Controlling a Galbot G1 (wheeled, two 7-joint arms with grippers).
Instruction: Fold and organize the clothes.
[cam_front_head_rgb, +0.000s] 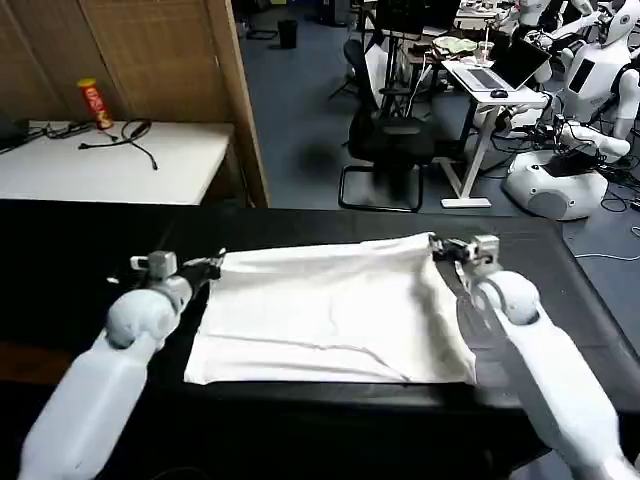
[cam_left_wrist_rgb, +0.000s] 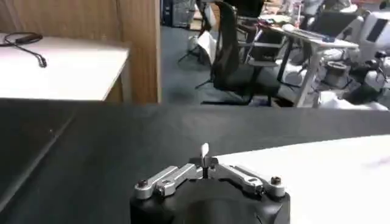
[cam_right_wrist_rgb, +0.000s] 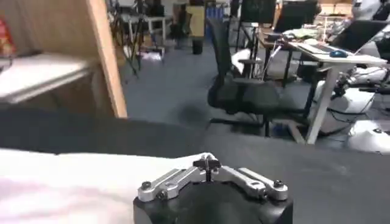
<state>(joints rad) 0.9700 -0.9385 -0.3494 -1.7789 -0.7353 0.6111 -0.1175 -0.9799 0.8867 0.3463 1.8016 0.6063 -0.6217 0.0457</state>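
Head view: white T-shirt spread over black table, far edge lifted, plain side up, no lettering readable. Left gripper at its far left corner, right gripper at far right corner.

Left wrist view: fingers together, pinching T-shirt corner.

Right wrist view: fingers clamped on T-shirt edge; laptop on desk behind.

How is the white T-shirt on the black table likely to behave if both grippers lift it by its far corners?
The T-shirt has soft creases, so it is probably floppy and would sag between the left gripper and right gripper. It looks like thin cloth, so likely light. On the smooth black table it may slide rather than stay put.
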